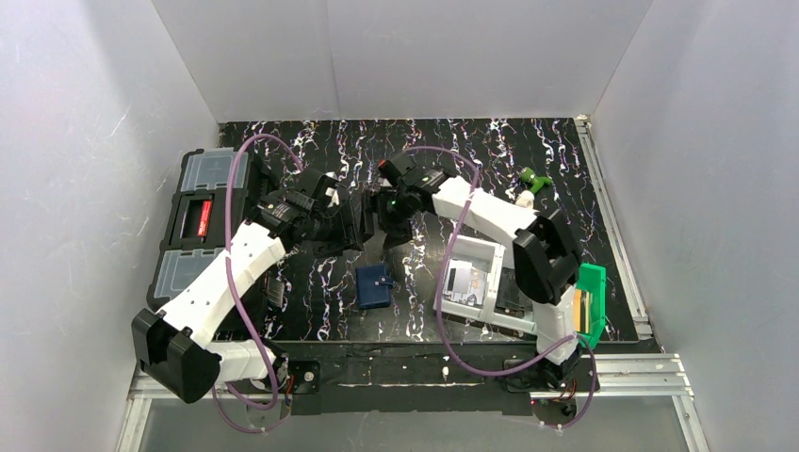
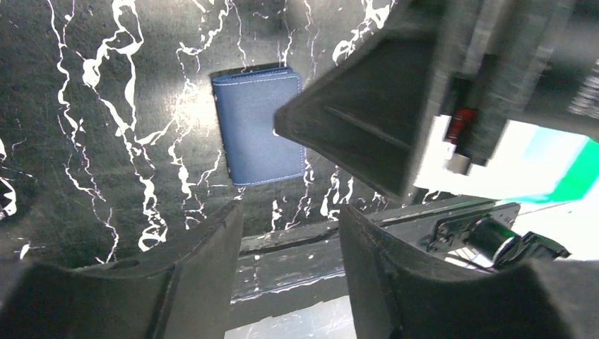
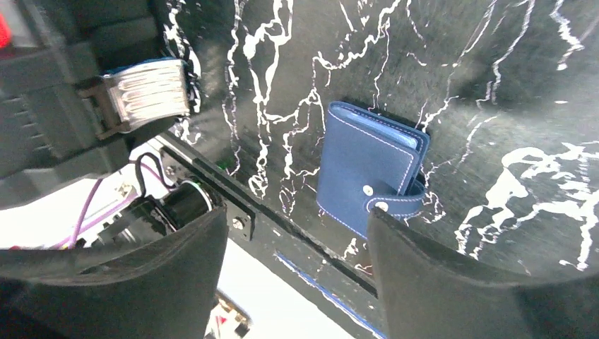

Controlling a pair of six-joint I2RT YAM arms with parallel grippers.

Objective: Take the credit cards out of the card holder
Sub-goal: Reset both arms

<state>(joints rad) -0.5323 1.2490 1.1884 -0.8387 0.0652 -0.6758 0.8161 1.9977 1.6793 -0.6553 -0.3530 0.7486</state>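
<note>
Table: black marble-patterned top under both my arms, with white walls around it.
Storage case: a black case with clear-lidded compartments stands along the left edge, beside my left arm.
White tray: an open white tray lies on the right half, partly under my right arm, with a green piece just beyond it at the right edge.
My left gripper: held above the middle of the table. Its fingers are spread wide with nothing between them, and I see only table and the front rail through the gap.
My right gripper: close beside the left one over the middle of the table, jaws also wide apart and holding nothing.
Card holder: navy blue, lying flat on the table near the front edge, between my two arm bases. It is nearer the front than both grippers and touched by neither.
Snap tab: loose over the holder's edge and unfastened, but the holder is folded closed and its inside is hidden.
</note>
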